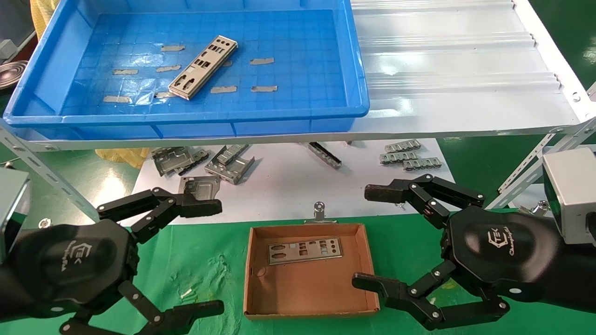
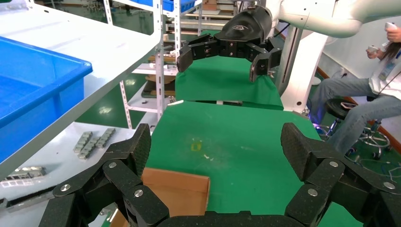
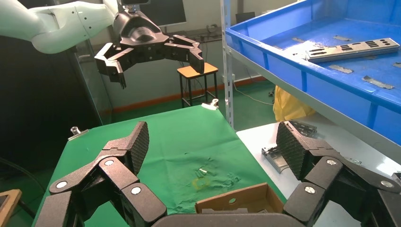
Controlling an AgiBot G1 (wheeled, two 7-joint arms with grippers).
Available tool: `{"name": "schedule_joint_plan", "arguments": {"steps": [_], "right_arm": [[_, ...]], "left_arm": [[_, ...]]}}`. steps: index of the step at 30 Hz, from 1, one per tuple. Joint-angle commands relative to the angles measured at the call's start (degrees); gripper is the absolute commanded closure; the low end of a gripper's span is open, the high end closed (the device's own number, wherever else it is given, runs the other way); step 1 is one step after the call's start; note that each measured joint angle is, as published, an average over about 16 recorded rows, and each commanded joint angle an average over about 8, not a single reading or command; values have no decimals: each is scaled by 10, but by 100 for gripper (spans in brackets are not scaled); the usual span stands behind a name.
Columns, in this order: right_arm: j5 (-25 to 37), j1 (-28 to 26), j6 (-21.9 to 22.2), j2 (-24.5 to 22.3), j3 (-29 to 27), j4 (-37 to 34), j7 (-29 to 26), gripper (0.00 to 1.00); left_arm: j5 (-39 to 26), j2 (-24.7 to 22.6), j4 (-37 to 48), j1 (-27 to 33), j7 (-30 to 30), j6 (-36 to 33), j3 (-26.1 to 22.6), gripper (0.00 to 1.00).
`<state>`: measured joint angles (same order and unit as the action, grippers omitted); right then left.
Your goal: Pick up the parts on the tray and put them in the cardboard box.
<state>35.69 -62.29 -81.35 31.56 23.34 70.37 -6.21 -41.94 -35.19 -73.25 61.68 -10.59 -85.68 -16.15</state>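
Observation:
A stack of thin silver punched plates (image 1: 203, 67) lies slanted in the middle of the blue tray (image 1: 358, 70) on the white shelf; it also shows in the right wrist view (image 3: 352, 49). One silver plate (image 1: 304, 251) lies flat in the brown cardboard box (image 1: 308, 294) on the green cloth. My left gripper (image 1: 205, 256) is open and empty, hovering left of the box. My right gripper (image 1: 372, 237) is open and empty, hovering right of the box. The box corner shows in the left wrist view (image 2: 175, 191) and the right wrist view (image 3: 236, 203).
Grey tape scraps (image 1: 261, 61) are stuck on the tray floor. Folded grey metal brackets (image 1: 230, 163) and small grey parts (image 1: 409, 157) lie on a white sheet under the shelf (image 1: 456, 74). A metal clip (image 1: 319, 210) sits behind the box. A seated person (image 2: 373, 94) is beyond the table.

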Motion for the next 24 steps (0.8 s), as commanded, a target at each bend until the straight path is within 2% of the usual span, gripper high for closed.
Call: {"name": "schedule_joint_plan", "arguments": {"steps": [1,24], "right_arm": [[0,0,0,0,0,0,0,0],[0,0,0,0,0,0,0,0]], "left_arm": [[0,0,0,0,0,0,0,0],[0,0,0,0,0,0,0,0]]}}
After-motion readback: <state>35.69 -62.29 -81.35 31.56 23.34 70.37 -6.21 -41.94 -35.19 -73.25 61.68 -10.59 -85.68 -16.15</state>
